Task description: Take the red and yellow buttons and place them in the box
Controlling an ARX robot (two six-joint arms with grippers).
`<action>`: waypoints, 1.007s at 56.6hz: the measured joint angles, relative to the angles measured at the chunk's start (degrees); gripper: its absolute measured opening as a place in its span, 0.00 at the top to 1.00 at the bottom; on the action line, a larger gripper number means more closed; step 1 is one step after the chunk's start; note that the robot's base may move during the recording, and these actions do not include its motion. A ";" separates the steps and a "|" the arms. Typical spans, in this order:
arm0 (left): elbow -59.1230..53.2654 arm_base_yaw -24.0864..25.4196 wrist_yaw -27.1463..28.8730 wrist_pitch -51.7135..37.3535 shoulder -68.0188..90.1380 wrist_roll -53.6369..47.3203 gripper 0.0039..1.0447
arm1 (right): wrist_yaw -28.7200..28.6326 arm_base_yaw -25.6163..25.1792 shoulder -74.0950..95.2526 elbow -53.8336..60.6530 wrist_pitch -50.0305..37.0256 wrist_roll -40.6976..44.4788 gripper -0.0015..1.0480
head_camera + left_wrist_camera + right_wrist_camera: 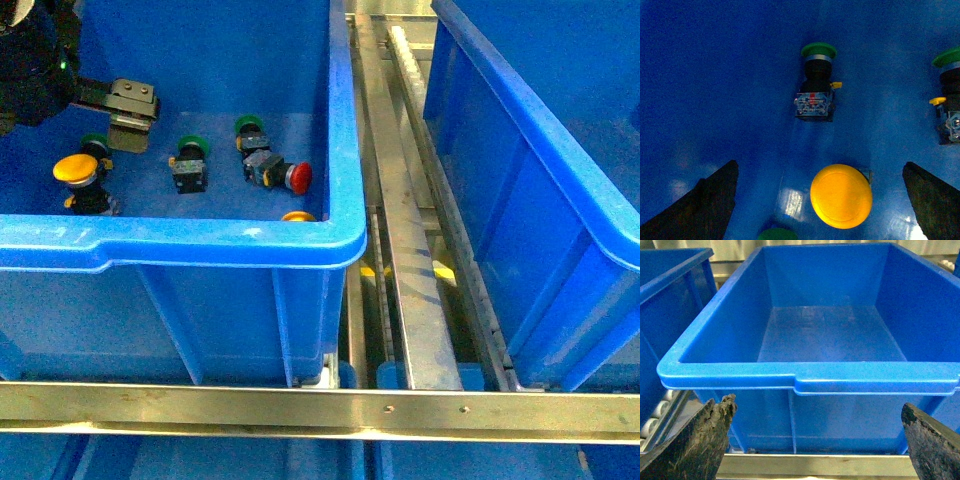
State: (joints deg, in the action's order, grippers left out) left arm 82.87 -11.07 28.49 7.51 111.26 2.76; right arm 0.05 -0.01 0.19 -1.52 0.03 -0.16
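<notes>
1. Metal rail (320, 410) crosses the bottom of the front view, closest to the lens. Behind it, at the left, stands the left blue box (200, 245). On its floor, a yellow button (76, 170) sits at the far left. A red button (297, 177) lies on its side near the middle of the frame. Between them are a green button (192, 148) and a second green button (248, 126). Another yellow cap (298, 216) shows just over the near rim. The left pincer (130, 115) hangs at the upper left, close above the yellow button. The right blue box (560, 200) fills the right side, and a roller track (400, 200) runs between the boxes.

2. Left wrist view: the yellow button (841, 196) is at the lower centre, between the two dark fingers (705, 205). The left pincer is spread wide and touches nothing. The green button is at the upper centre.

3. Right wrist view: the right pincer (817, 404) is also spread wide and holds nothing. It faces the near wall of the right blue box (810, 377).
</notes>
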 joint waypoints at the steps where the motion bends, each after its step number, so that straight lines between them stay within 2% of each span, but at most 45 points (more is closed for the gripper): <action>1: -0.07 -0.02 -0.02 -0.04 0.02 0.02 0.07 | 0.00 0.00 0.00 0.00 0.00 -0.02 0.06; 11: -0.61 -0.02 -1.27 -0.44 0.81 0.76 0.07 | 0.00 0.00 0.00 0.00 0.00 0.00 0.06; 57: 0.31 -0.83 -0.48 1.31 4.87 3.30 0.07 | 0.00 0.00 0.00 0.00 0.00 0.00 0.06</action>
State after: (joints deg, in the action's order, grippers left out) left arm 83.18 -11.90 28.01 8.82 116.14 6.07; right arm 0.05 -0.01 0.19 -1.52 0.03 -0.16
